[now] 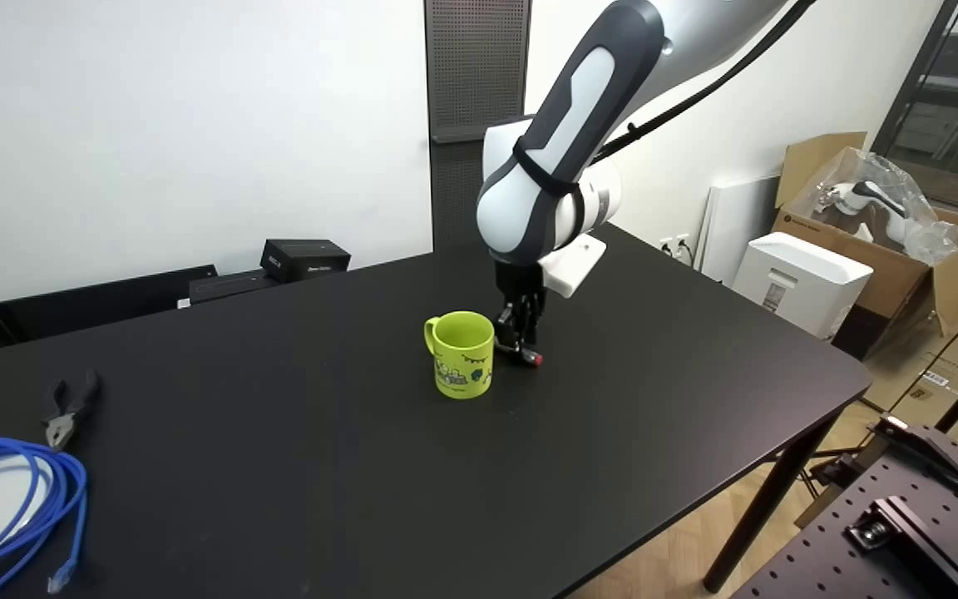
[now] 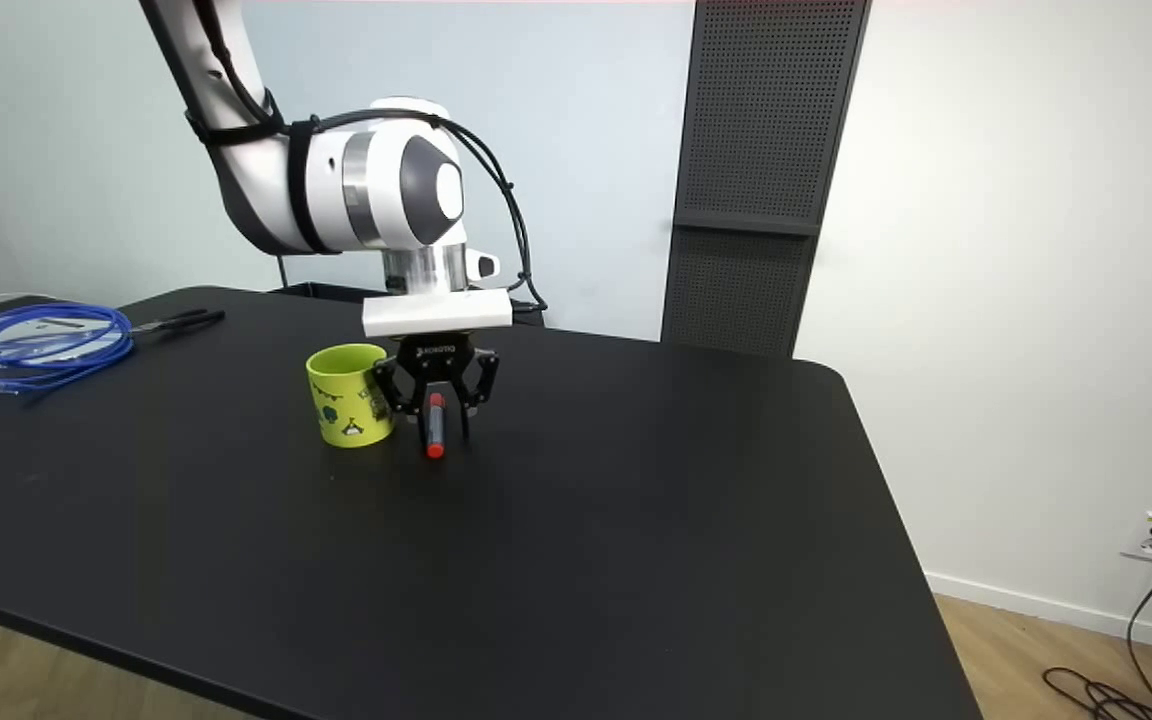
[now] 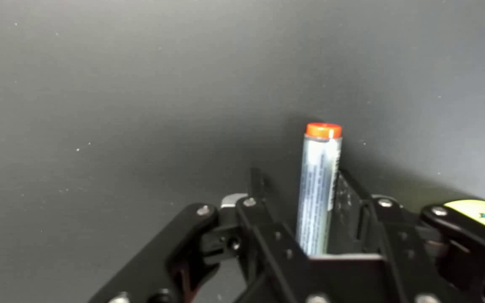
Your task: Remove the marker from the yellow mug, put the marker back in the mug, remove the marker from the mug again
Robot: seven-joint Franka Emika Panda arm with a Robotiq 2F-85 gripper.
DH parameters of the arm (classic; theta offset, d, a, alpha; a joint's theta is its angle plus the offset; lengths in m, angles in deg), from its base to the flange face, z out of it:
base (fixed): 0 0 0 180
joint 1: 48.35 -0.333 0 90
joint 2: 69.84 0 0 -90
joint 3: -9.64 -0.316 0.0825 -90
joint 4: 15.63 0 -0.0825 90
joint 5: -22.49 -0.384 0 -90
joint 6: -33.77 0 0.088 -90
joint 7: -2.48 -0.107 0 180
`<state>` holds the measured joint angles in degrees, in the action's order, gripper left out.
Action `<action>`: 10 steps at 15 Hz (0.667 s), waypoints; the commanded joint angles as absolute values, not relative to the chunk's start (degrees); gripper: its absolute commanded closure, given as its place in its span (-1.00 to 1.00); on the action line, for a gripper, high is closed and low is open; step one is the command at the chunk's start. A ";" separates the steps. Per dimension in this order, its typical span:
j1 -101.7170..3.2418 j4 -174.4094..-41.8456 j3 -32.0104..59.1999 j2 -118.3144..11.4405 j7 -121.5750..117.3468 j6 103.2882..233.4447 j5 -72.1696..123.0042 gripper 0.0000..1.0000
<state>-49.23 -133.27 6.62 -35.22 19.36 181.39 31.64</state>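
Note:
The marker [image 2: 436, 430], grey-bodied with red ends, lies on the dark table just beside the yellow mug. In the wrist view the marker [image 3: 317, 189] runs lengthwise between my fingers, close to the mug-side one, with a gap to the opposite finger. My gripper [image 3: 298, 173] points down at table height, its jaws partly apart and not clamped on it. Upright on the table, the yellow mug [image 1: 464, 366] stands right alongside the gripper in both exterior views; its handle faces away from the gripper. Only a sliver of the yellow mug [image 3: 482, 212] shows in the wrist view.
Pliers [image 1: 61, 423] and a coiled blue cable [image 1: 71, 482] on a pale plate lie at the table's far side from the gripper. Black boxes [image 1: 306, 259] stand along the wall. The table [image 2: 636, 520] ends in a rounded corner.

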 commanded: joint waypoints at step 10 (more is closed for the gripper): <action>-52.61 -133.86 8.57 -40.78 15.10 175.32 35.32 0.89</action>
<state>-50.29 -132.16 6.99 -35.91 18.92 179.54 33.09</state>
